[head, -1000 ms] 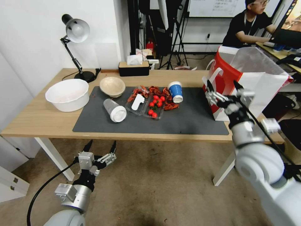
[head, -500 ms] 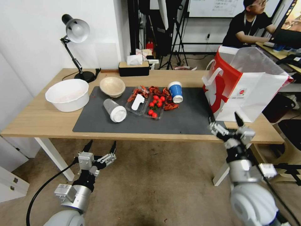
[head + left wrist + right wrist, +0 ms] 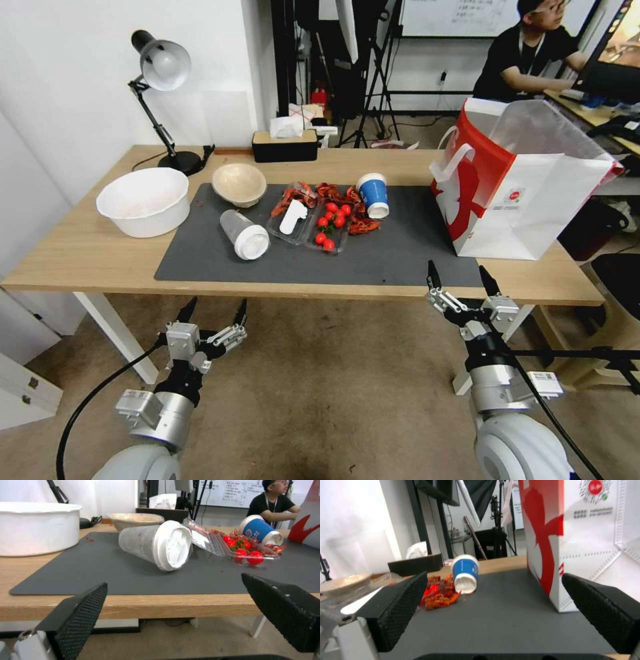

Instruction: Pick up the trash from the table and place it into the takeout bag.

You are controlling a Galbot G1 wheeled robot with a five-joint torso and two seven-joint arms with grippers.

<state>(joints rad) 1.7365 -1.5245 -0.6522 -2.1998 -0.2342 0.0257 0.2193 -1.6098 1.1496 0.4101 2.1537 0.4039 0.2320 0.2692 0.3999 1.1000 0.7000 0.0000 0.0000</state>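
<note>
Head view looks down on a long wooden table (image 3: 87, 257) with a dark grey mat (image 3: 393, 257) across its middle. Both arms are at the table's near edge, grippers a little above the height of the tabletop, fingers pointing forward.

On the robot's left, the left gripper (image 3: 212, 312) sits low in front of the table, its two black fingers spread wide with nothing between them. On the robot's right, the right gripper (image 3: 457, 279) reaches a little higher, its tips just over the mat's near edge, also spread wide and empty.

A red and white paper bag (image 3: 520, 180) stands upright at the right end of the table, its mouth open, partly on the mat.

Trash lies on the mat, well apart from both grippers. A blue paper cup (image 3: 373, 195) lies tipped on its side toward the middle rear. Beside it are red scraps and a clear tray of small red tomatoes (image 3: 331, 227). A cloudy cup with a white lid (image 3: 244, 235) lies on its side nearer the front. A beige bowl (image 3: 239, 183) stands at the mat's far left corner. A large white bowl (image 3: 143, 200) sits on bare wood to the left, near a desk lamp (image 3: 160, 67).
</note>
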